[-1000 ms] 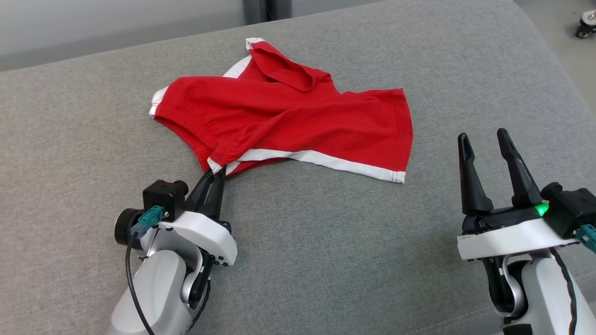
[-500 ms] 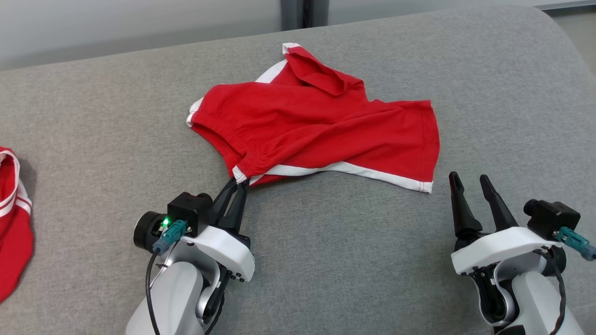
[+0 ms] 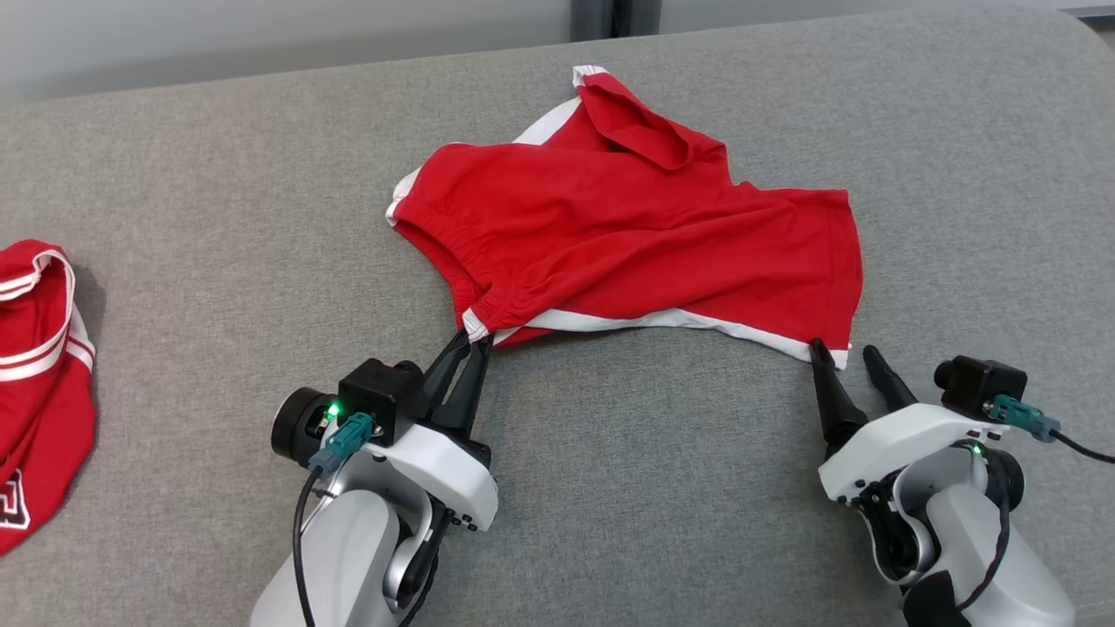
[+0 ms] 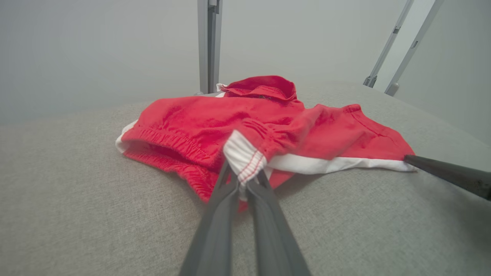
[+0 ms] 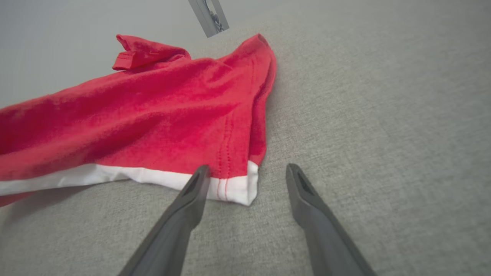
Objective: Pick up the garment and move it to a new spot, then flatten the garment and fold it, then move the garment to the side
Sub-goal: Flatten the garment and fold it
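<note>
Garment [image 3: 636,235], red with white trim, is spread across the upper centre. Its lower-left waistband corner is clamped by the left gripper [image 3: 473,338]. The right gripper [image 3: 843,350], jaws wide and empty, is placed at the lower-right hem corner.

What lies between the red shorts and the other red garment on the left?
Nothing: bare grey cushion separates the shorts from the other garment, in the head view.

Bare test room: grey padded surface [image 3: 610,488], plain wall [image 4: 96,50], metal posts [image 4: 207,42].
</note>
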